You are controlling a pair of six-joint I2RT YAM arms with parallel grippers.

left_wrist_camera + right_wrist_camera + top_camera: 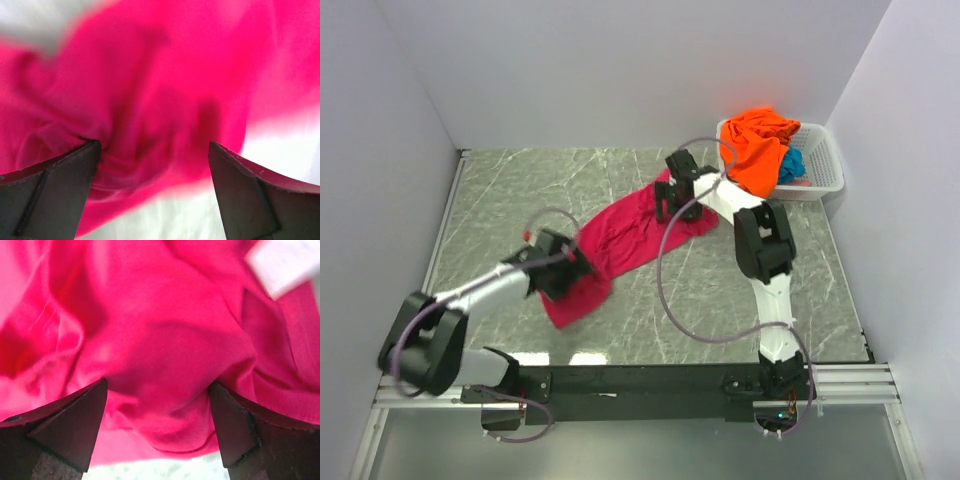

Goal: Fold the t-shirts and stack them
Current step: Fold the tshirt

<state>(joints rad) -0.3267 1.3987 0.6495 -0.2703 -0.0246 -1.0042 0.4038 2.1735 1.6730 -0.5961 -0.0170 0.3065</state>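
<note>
The magenta-pink t-shirt (625,243) lies crumpled in a long diagonal strip on the table. My left gripper (568,268) is open over its near-left end; the left wrist view shows pink cloth (150,100) between the spread fingers (55,190). My right gripper (670,205) is open over its far-right end; pink cloth (165,365) bulges between its fingers (70,430), with the white neck label (287,262) at upper right. The orange t-shirt (760,145) and the teal-blue t-shirt (792,166) sit in the basket.
The white lattice basket (825,165) stands at the back right corner. Grey walls close the table on the left, back and right. Bare marble tabletop (710,290) lies in front of the pink shirt.
</note>
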